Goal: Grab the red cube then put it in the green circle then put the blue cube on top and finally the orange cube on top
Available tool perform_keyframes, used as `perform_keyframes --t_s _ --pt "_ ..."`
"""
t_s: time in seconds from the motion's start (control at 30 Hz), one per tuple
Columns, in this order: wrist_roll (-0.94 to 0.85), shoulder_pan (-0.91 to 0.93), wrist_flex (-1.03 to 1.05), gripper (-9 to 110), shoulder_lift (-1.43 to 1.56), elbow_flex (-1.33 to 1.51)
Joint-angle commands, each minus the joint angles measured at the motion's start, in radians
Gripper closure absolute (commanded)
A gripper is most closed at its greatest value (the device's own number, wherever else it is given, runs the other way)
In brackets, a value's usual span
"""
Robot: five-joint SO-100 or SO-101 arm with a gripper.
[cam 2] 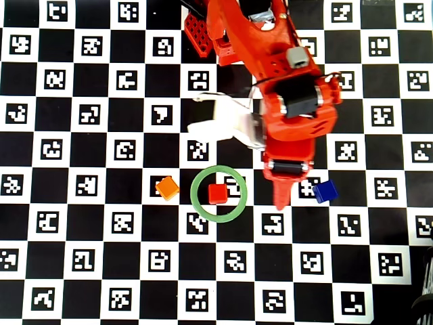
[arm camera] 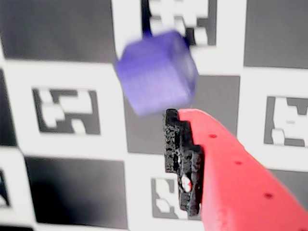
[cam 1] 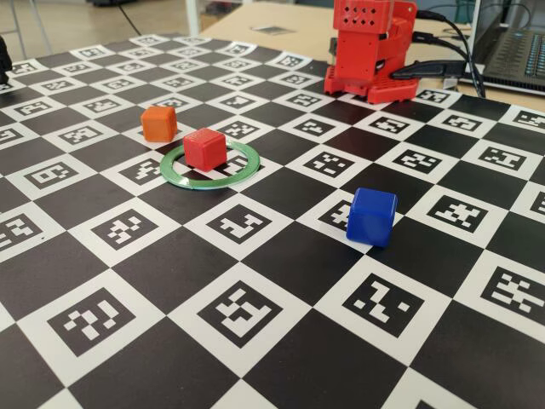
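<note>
We look first at the gripper [cam 2: 279, 202]. In the overhead view its red tip points down at the board [cam 2: 101, 284], between the green circle [cam 2: 218, 194] and the blue cube [cam 2: 325, 191]. In the wrist view we see one red finger [arm camera: 226, 168] with a black bumpy pad on its left side. The other finger does not show, so we cannot tell how wide the gripper is open. It holds nothing that we can see. The blue cube [arm camera: 156, 72] looks blurry in the wrist view and sits just past the tip of that finger. We cannot tell if they touch.

The red cube [cam 2: 217, 193] sits inside the green circle, flat on the board. In the fixed view the red cube [cam 1: 204, 147] stands a bit toward the far side of the green circle [cam 1: 209, 165]. The orange cube [cam 2: 167, 187] sits just outside the ring on the left in the overhead view. In the fixed view the orange cube [cam 1: 159, 123] is on the far left of the ring.

In the fixed view the blue cube [cam 1: 373, 216] sits alone, near and to the right of the ring, tipped up a little on one edge. Nothing else stands close to it. The big red arm [cam 2: 284, 95] reaches down from the top middle in the overhead view.
</note>
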Motion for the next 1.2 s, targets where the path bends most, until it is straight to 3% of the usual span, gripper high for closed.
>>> perform_keyframes --t_s 0.0,0.23,0.67,1.17 --pt "0.052 -0.089 0.087 63 -0.012 -0.097" --pt "0.127 -0.206 0.081 63 -0.092 -0.201" --pt "0.152 -0.249 0.066 62 -0.238 -0.324" --pt "0.144 -0.204 -0.143 62 -0.222 -0.052"
